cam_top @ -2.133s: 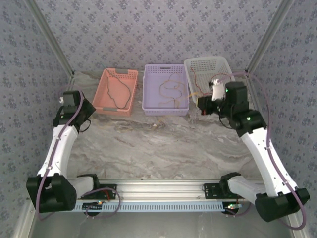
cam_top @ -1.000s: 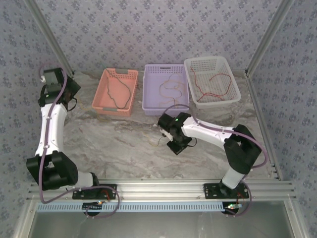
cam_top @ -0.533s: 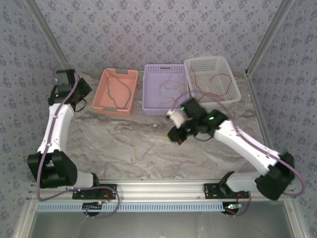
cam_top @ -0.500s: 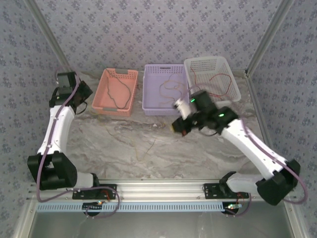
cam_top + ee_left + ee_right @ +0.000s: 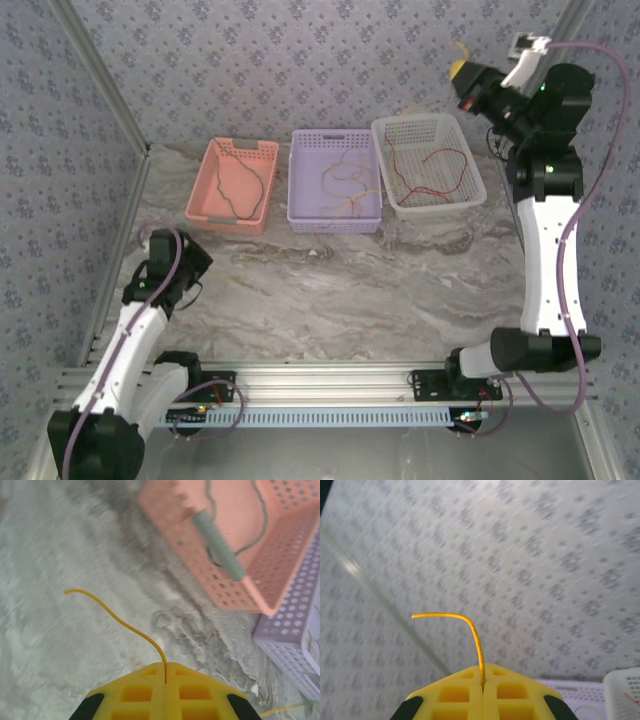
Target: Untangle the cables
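Observation:
A yellow cable (image 5: 118, 619) is pinched in my left gripper (image 5: 165, 666), which is shut low over the table's left side (image 5: 185, 262). Its short free end curls out past the jaws. My right gripper (image 5: 483, 667) is shut on a yellow cable (image 5: 472, 630) too, held high against the back wall at the right (image 5: 462, 72). A thin yellow strand (image 5: 350, 206) crosses the front of the purple basket (image 5: 335, 222). An orange-brown cable (image 5: 340, 178) lies in that basket, a dark cable (image 5: 246, 185) in the orange basket (image 5: 232, 222), and a red cable (image 5: 430, 165) in the white basket (image 5: 432, 205).
The three baskets stand in a row at the back of the marble table (image 5: 340, 290). In the left wrist view the orange basket (image 5: 227, 587) is ahead to the right, with the purple basket (image 5: 295, 645) beside it. Patterned walls close in the back and sides.
My right arm has swung from low over the table's middle up to the back right wall. My left arm has dropped a little, still over the table's left side. Both grippers stayed shut.

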You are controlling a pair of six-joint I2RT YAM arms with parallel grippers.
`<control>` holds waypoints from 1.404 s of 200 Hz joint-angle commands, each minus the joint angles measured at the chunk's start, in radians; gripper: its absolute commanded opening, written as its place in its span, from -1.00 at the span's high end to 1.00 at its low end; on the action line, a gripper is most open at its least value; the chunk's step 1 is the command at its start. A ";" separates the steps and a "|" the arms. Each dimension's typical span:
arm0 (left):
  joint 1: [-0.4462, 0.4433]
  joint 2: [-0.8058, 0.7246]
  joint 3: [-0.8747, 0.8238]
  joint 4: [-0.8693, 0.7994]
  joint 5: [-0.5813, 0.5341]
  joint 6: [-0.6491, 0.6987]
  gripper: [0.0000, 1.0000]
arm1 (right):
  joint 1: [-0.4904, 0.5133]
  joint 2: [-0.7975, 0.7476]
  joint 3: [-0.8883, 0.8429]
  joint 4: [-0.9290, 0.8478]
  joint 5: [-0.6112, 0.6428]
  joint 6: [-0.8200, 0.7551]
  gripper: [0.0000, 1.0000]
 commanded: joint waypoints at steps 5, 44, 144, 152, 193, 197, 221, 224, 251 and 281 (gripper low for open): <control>-0.002 -0.148 -0.093 -0.019 -0.121 -0.217 1.00 | -0.066 0.077 0.083 0.115 0.073 0.202 1.00; -0.002 -0.195 -0.106 -0.099 -0.195 -0.366 1.00 | -0.102 0.181 0.163 0.231 0.104 0.310 1.00; -0.330 -0.008 0.041 0.062 -0.153 -0.199 1.00 | -0.025 0.567 0.701 0.243 -0.018 0.379 1.00; -0.418 0.029 0.088 0.087 -0.186 -0.167 1.00 | -0.009 0.602 0.742 0.251 -0.031 0.388 1.00; -0.680 0.250 0.300 0.262 -0.204 -0.060 1.00 | 0.049 0.723 0.852 0.323 -0.045 0.435 1.00; -0.693 0.267 0.322 0.271 -0.207 -0.053 1.00 | 0.051 0.732 0.853 0.338 -0.041 0.443 1.00; -0.710 0.356 0.433 0.325 -0.196 -0.023 1.00 | 0.067 0.771 0.853 0.420 -0.020 0.473 1.00; -0.710 0.366 0.448 0.331 -0.195 -0.019 1.00 | 0.068 0.775 0.853 0.428 -0.017 0.475 1.00; -0.705 0.465 0.590 0.347 -0.187 0.038 1.00 | 0.077 0.808 0.854 0.478 0.004 0.490 1.00; -0.638 0.597 0.752 0.343 -0.116 0.065 1.00 | 0.097 0.840 0.855 0.510 0.043 0.468 1.00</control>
